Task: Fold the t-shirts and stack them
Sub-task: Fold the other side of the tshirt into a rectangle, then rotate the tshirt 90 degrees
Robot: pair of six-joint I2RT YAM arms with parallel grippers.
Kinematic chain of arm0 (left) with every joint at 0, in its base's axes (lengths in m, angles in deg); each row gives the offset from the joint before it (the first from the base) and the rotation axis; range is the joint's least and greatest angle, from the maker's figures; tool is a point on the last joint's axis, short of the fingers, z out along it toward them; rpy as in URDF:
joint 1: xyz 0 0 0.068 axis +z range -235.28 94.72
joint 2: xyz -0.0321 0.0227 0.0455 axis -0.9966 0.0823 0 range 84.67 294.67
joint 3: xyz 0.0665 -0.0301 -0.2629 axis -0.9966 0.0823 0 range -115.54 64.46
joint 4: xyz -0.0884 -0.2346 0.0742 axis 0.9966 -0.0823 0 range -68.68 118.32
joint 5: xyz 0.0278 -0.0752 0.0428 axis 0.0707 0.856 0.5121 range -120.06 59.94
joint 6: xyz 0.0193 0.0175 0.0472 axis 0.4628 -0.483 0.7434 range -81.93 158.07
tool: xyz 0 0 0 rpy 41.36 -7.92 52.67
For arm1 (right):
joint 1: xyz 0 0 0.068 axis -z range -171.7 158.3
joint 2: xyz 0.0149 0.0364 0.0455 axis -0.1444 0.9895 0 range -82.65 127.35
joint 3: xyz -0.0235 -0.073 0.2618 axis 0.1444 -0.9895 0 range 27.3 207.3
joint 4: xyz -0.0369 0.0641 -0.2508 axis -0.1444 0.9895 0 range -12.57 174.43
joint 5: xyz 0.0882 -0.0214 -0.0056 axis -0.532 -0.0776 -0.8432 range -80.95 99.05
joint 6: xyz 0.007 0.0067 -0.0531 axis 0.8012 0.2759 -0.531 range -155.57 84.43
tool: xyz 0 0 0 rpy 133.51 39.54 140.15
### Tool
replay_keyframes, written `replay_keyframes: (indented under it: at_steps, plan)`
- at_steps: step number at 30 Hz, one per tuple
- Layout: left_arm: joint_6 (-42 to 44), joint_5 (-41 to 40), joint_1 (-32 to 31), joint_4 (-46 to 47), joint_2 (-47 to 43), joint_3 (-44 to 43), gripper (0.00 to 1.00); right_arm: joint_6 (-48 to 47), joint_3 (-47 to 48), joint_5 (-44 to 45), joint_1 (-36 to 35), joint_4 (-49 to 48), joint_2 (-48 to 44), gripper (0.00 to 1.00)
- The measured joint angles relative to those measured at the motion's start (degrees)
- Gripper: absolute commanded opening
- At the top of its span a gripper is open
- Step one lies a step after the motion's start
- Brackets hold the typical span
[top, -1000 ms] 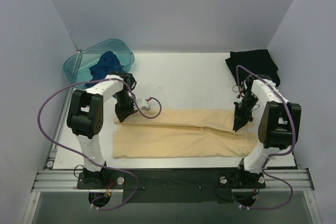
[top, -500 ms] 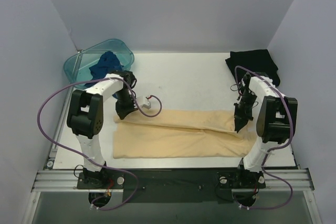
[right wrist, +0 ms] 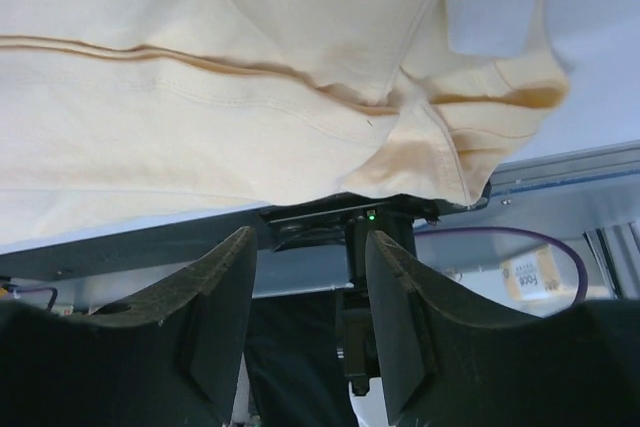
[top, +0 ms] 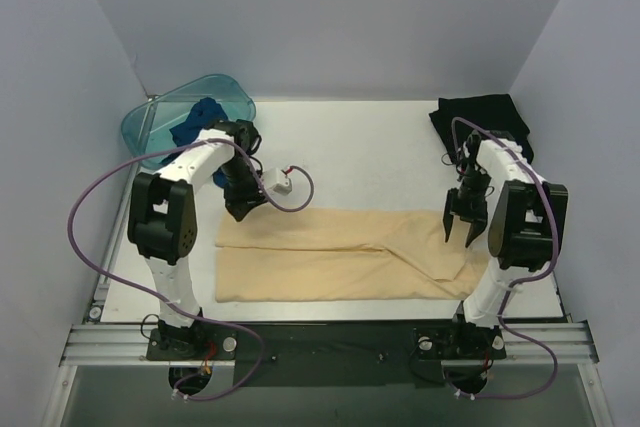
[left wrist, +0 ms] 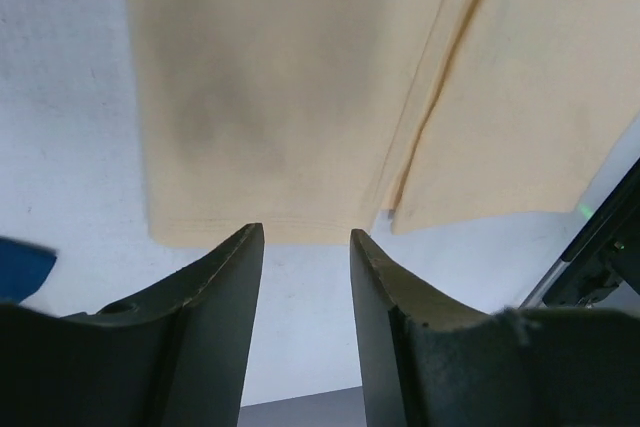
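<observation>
The pale yellow-tan t-shirt (top: 340, 255) is lying flat on the white bench (top: 370, 152) as a long band folded lengthwise, stretching across the near part from in front of the left arm to in front of the right arm, with a flap edge running slantwise along its middle. The left claw (top: 238, 212) is pointing down at the far left corner of this shirt; in its wrist view the fingers (left wrist: 215, 287) are standing apart with nothing between them, and the shirt's hem is lying just beyond their tips over bare bench. The right claw (top: 458, 235) is hanging over the right end of the same shirt, its two fingers plainly spread in the overhead view and gripping nothing. In the right wrist view the fingers (right wrist: 225, 297) are gaping too, and the shirt's rumpled corner, with its stitched seams and folded layers, is lying near the bench's front edge. Neither claw is touching the cloth. The black t-shirt (top: 482, 119) is lying folded flat at the far right corner of the bench. The dark blue t-shirt (top: 198, 119) is sitting crumpled inside the teal translucent basin (top: 150, 122) at the far left corner.
</observation>
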Motion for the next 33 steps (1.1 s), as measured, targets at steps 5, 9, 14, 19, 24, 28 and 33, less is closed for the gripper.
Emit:
replay_keyframes:
  at_steps: [5, 9, 14, 19, 24, 28, 33]
  plan:
    - [-7.87, 0.70, -0.22, 2.91, -0.02, -0.66, 0.42, 0.66, 0.52, -0.92, 2.54, -3.37, -2.08, 0.44]
    - [-15.30, 1.73, -1.36, 8.63, 0.00, -0.94, 0.40, 1.86, -0.98, -2.86, 7.48, -8.22, -2.05, 0.42]
    - [-25.33, 6.78, -8.09, 15.96, 2.23, -11.19, 0.36, 5.81, -7.04, -8.13, 15.69, -14.60, -2.12, 0.38]
    - [-37.77, 15.67, -16.87, 26.75, 6.82, -21.86, 0.35, 11.47, -16.31, -10.58, 23.58, -19.28, -6.78, 0.38]
    - [-50.93, 20.87, -23.12, 36.30, 10.97, -21.68, 0.37, 13.81, -18.27, -11.93, 24.70, -20.50, -10.51, 0.38]
    - [-55.41, 18.75, -22.88, 38.75, 10.29, -13.16, 0.35, 13.86, -18.32, -10.75, 24.00, -22.18, -10.69, 0.24]
    - [-54.45, 12.20, -16.79, 38.75, 4.11, 3.10, 0.25, 13.64, -15.98, -6.27, 19.34, -23.47, -11.65, 0.00]
